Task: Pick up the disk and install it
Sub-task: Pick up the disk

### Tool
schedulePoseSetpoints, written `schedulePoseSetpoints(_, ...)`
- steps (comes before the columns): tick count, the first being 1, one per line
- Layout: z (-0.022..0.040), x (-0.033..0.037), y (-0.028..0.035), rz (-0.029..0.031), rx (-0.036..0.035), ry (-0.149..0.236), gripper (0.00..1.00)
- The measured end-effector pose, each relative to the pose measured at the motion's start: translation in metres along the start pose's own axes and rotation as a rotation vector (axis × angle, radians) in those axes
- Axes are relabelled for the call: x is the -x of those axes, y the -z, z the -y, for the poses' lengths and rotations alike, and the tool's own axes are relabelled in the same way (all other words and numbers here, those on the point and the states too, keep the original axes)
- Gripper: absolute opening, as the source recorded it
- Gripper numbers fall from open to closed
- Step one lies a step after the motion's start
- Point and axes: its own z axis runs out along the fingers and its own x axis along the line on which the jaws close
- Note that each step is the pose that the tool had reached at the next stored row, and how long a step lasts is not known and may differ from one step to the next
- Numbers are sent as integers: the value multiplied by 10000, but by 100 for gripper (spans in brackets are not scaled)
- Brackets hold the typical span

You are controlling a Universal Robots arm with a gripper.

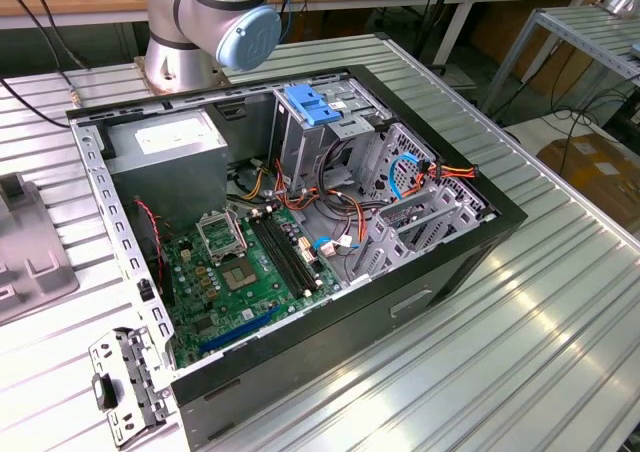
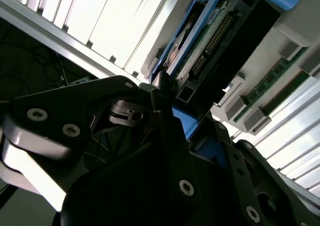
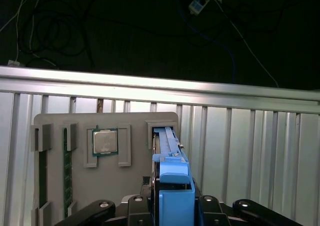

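Your gripper (image 3: 174, 206) is pinching the disk (image 3: 169, 146). In the first wrist view, its black fingers (image 3: 156, 196) sit tight against both flat sides, one on each. The disk stands on edge between them, with its blue side rail facing the camera. Its far end reaches out past the fingertips into a slot of a grey holder (image 3: 135, 123).

That holder lies flat on the ribbed metal table (image 3: 240, 151), straight ahead of the hand. A square processor chip (image 3: 104, 142) rests in a pocket of the holder off to one side of the hand. A green memory stick (image 3: 67, 171) lies in a slot farther out on that same side. Both are clear of the fingers.

In the second wrist view the disk (image 2: 225, 36) rises beyond the gripper (image 2: 182, 121), showing a row of connector pins and a blue rail.

In the exterior view an open computer case (image 1: 330, 342) lies on its side on the table, close to the arm's base (image 1: 190, 52). Inside it are a green motherboard (image 1: 240, 272), a grey power-supply box (image 1: 165, 142) and a blue latch handle (image 1: 312, 105).
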Motion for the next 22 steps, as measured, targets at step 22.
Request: schedulePoseSetpoints(22, -8, 16, 182, 6, -1, 0, 37)
